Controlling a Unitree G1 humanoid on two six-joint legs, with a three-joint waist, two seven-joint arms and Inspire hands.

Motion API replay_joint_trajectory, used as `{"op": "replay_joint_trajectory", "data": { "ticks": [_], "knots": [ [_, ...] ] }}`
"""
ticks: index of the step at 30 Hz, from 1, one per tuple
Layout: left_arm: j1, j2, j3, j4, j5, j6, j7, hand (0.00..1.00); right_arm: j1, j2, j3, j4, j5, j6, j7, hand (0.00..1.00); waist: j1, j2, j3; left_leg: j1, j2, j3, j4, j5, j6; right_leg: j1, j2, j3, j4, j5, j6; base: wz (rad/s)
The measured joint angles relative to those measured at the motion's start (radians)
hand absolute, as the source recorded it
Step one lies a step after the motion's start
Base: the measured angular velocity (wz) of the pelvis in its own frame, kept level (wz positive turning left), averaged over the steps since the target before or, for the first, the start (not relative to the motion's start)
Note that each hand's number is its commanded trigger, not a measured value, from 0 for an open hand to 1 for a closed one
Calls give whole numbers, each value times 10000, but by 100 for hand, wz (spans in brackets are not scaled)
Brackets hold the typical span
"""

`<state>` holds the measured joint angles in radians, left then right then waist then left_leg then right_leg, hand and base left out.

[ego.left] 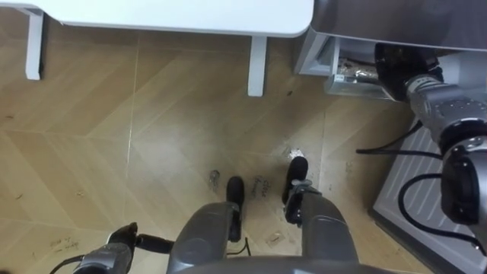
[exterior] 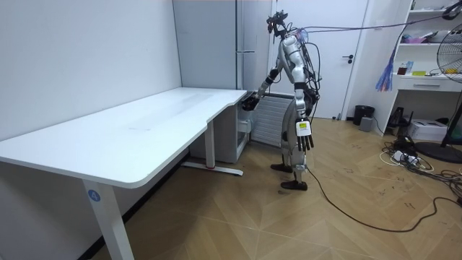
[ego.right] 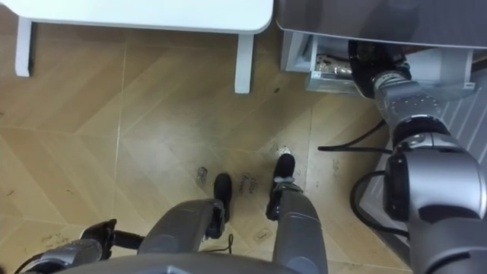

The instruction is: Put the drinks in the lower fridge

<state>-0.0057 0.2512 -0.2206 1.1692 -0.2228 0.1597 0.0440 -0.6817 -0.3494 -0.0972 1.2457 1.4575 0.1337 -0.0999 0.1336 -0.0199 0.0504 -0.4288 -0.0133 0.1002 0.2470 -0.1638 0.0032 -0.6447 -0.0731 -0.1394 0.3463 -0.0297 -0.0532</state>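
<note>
Left hand [ego.left: 114,245], dark, lower left of the left eye view: idle, holding nothing. In the room view it hangs by the thigh with its fingers straight and relaxed.

Floor of pale herringbone wood planks [ego.left: 152,137], centre of frame: the robot stands on it facing the fridge.

Ribbed grey-white panel [ego.left: 422,179], lower right: probably the inside of the swung-open lower door.

Right hand [ego.left: 392,67], dark, upper right: reached into the open lower compartment of the tall brushed-steel fridge [ego.left: 396,19]. Whether it grips anything cannot be told.

Clear plastic drawer [ego.left: 338,76], just left of that hand: it holds pale glinting items [ego.left: 356,74], perhaps the drinks, though too small to confirm.

Long white desk with white legs [ego.left: 190,15], top edge: touching or just beside the fridge.

Step, as judged: placing or releasing inside the lower compartment. The next move calls for a clean release, then drawing the arm out clear of the drawer rim.
</note>
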Motion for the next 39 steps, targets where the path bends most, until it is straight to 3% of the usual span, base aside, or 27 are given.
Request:
{"op": "replay_joint_trajectory", "data": {
  "ticks": [12,20,28,31,36,39],
  "knots": [
    [0,11,5,-84,28,-3,232,0,-4,-155,363,156,-142,-16,-28,0,8,-31,-4,133,1,15,87,0,0,188,-32,-27,-9,27,-13,0],
    [39,10,22,-95,231,-3,224,0,79,-198,358,824,-196,-8,566,0,-14,-39,-9,382,59,28,95,11,18,611,56,-111,-335,138,7,1],
    [90,16,216,-90,513,-81,24,0,988,-500,335,1055,-1276,-8,1622,0,-438,-16,-36,869,78,30,90,10,21,1558,95,-332,-974,277,168,11],
    [116,33,529,-78,641,-106,-96,0,1174,-737,319,1042,-2409,-13,1678,0,-487,21,-95,1094,67,30,62,4,29,1823,107,-305,-1088,337,209,0],
    [158,78,931,-92,670,-206,-133,0,1599,-1144,322,798,-3744,-144,1766,0,-772,146,-305,1615,78,38,-162,-3,39,2316,88,-443,-1094,265,244,7],
    [287,73,1311,-104,802,-316,-158,0,2558,-1142,273,447,-4707,-123,2081,0,-829,43,-437,2305,130,49,-488,0,78,2877,162,-521,-1106,164,224,0]
  ]
}}
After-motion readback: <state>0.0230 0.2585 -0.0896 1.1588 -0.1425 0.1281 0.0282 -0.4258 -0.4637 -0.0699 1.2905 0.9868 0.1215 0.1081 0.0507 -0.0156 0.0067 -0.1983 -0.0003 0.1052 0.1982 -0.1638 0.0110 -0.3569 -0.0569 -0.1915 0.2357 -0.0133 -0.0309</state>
